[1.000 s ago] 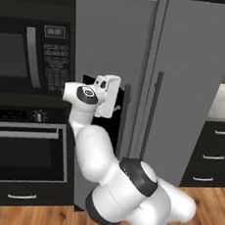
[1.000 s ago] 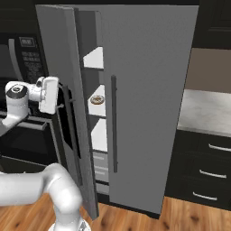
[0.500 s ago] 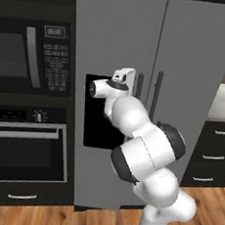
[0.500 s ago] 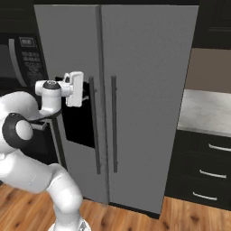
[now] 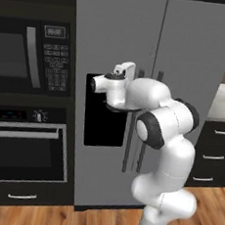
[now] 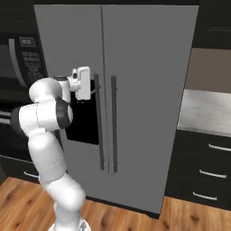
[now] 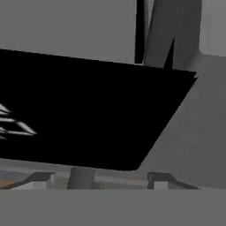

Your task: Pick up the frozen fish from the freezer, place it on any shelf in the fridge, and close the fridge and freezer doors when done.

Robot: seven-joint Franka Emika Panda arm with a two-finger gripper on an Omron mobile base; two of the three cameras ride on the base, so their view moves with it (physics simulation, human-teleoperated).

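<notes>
Both fridge and freezer doors are shut. The freezer door (image 5: 112, 40) carries the black dispenser recess (image 5: 101, 118), and the plain fridge door (image 5: 197, 69) stands to its right. My gripper (image 5: 94, 84) hovers in front of the recess, close to the freezer door (image 6: 67, 40) and level with the recess top. In the hand view the recess (image 7: 88, 114) looms large, and the gripper (image 7: 101, 178) has its fingertips (image 7: 161, 178) apart with nothing between them. The frozen fish is hidden behind the shut doors.
Two vertical bar handles (image 6: 98, 126) (image 6: 113, 126) run down the middle seam. A black microwave (image 5: 22, 56) and an oven (image 5: 22, 149) stand to the left. At the right are a grey counter (image 6: 212, 108) and dark drawers (image 6: 207, 171), and the floor (image 5: 98, 221) is wood.
The freezer door, open a second ago with its shelves showing, is now shut. My arm has folded back and the hand stays by the recess. The fingers have come somewhat closer together.
</notes>
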